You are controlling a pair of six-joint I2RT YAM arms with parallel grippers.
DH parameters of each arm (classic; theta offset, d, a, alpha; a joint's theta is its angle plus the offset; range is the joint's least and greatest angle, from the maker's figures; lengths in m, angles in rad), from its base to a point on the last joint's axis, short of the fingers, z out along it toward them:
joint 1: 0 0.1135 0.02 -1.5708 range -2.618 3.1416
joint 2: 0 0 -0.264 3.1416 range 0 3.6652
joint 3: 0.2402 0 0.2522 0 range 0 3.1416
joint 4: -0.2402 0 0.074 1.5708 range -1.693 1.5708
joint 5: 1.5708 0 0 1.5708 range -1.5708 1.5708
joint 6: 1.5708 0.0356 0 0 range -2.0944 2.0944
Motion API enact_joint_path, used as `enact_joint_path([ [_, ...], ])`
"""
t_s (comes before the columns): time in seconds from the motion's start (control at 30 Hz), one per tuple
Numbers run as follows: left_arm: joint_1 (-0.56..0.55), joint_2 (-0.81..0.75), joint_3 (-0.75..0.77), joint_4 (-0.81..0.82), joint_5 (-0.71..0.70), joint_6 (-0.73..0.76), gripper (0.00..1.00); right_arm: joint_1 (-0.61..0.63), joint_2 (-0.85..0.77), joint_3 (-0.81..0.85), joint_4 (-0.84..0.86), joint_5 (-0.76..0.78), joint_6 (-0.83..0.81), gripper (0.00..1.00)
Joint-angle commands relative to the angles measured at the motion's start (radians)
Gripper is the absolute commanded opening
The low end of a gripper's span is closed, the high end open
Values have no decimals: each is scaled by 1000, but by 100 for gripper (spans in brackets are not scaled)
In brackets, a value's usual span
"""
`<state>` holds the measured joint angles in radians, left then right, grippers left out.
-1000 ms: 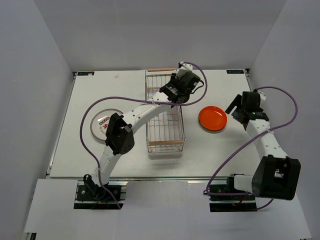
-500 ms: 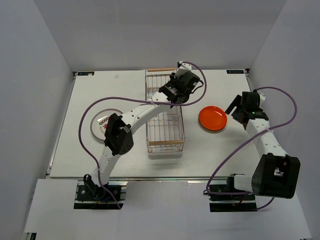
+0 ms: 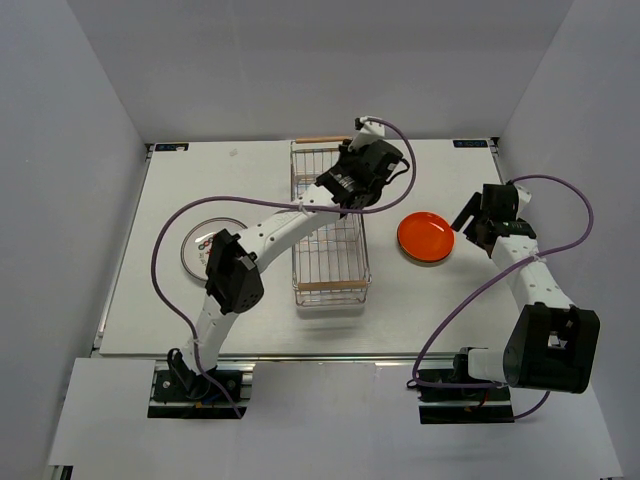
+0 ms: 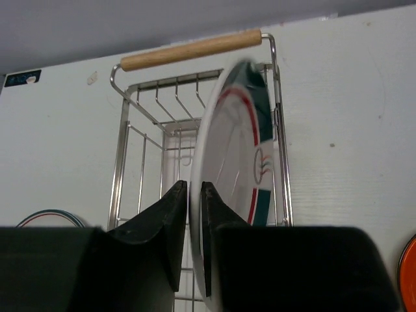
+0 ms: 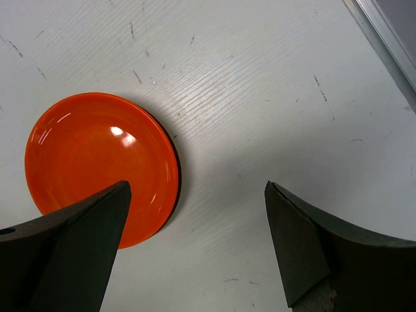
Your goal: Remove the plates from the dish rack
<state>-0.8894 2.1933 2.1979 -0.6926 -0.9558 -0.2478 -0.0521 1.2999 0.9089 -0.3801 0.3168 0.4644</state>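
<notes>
The dish rack is a chrome wire basket with wooden handles, lying lengthwise mid-table. At its far end a white plate with red and teal marks stands on edge. My left gripper is shut on that plate's rim, one finger on each face; from above, the left gripper hides the plate. An orange-red plate lies flat on the table right of the rack. My right gripper hovers open just right of the orange-red plate, holding nothing.
A white plate with red marks and a teal rim lies flat on the table left of the rack. The rack's far wooden handle is just behind the held plate. The table's right edge runs near the right gripper.
The left gripper's jaws have closed in on the plate's rim at the rack's far end. The right arm has barely shifted.
</notes>
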Motion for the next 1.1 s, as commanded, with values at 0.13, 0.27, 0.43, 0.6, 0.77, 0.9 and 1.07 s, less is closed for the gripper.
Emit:
enact_joint_path([
  [0.13,-43,-132,0,94,-218,99,16,-2,-1,47,-20,38,6,89],
  [0.27,-52,-138,-24,123,-285,134,4,0,-4,48,-29,64,10,89],
  [0.43,-52,-141,-46,108,-282,113,0,-2,-5,48,-31,61,8,89],
  [0.6,-31,-164,-26,-22,-132,-49,26,-2,-4,48,-29,48,5,89],
  [0.77,13,-275,-141,-50,-42,-137,75,0,4,48,-25,27,-3,89],
  [0.9,82,-328,-252,-65,70,-235,98,-2,7,45,-23,15,-3,89],
  [1.07,168,-305,-288,-62,245,-271,98,-2,13,44,-22,10,-4,89],
])
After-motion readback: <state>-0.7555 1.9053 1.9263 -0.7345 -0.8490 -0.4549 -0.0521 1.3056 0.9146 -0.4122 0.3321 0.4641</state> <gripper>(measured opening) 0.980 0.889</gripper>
